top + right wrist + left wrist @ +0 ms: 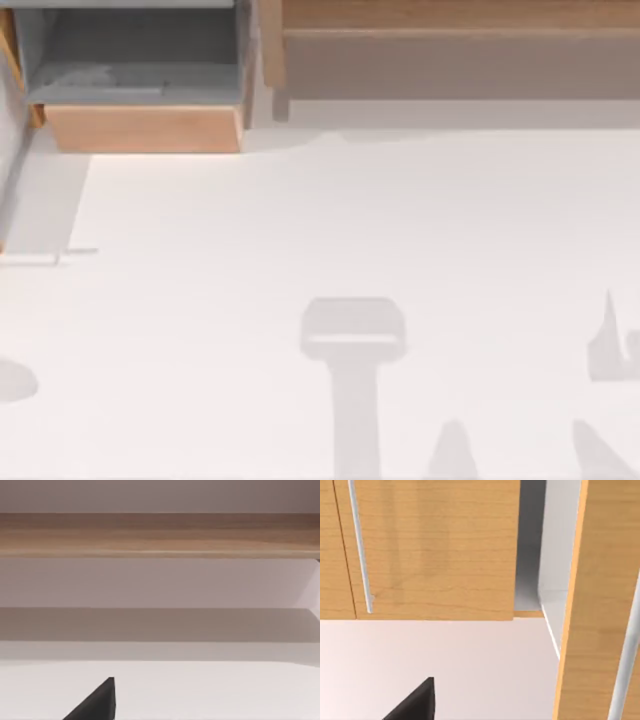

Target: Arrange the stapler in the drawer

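While both pincers' states stay unclear, the boxy grey-walled drawer [140, 75] sits open.

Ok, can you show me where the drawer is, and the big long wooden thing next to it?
drawer [142, 128]: top view, on its light tan front panel.
long wooden unit [455, 62]: top view, on its grey-brown face.
table [330, 220]: top view, on a bare white part.

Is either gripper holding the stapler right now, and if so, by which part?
It cannot be told. Each wrist view shows just one dark fingertip (left, right) with nothing on it. The drawer stands pulled out at the table's far left.
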Tool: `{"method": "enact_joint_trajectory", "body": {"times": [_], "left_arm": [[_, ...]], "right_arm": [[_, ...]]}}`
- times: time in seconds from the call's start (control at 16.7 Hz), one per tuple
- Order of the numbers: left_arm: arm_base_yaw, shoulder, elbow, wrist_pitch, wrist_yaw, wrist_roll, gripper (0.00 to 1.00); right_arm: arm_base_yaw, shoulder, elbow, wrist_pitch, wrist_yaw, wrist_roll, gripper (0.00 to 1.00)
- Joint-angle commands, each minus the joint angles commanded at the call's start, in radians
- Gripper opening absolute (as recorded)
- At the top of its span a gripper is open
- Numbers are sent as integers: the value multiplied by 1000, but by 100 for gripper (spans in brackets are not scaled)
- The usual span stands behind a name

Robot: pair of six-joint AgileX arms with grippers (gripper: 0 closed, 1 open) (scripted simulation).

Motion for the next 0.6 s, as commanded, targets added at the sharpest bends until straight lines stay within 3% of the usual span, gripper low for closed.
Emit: {"method": "enact_joint_trajectory", "body": {"times": [0.6], "left_arm": [[-43, 17, -20, 39, 6, 4, 100]], "right_arm": [[0, 0, 0, 0, 0, 0, 100]]}}
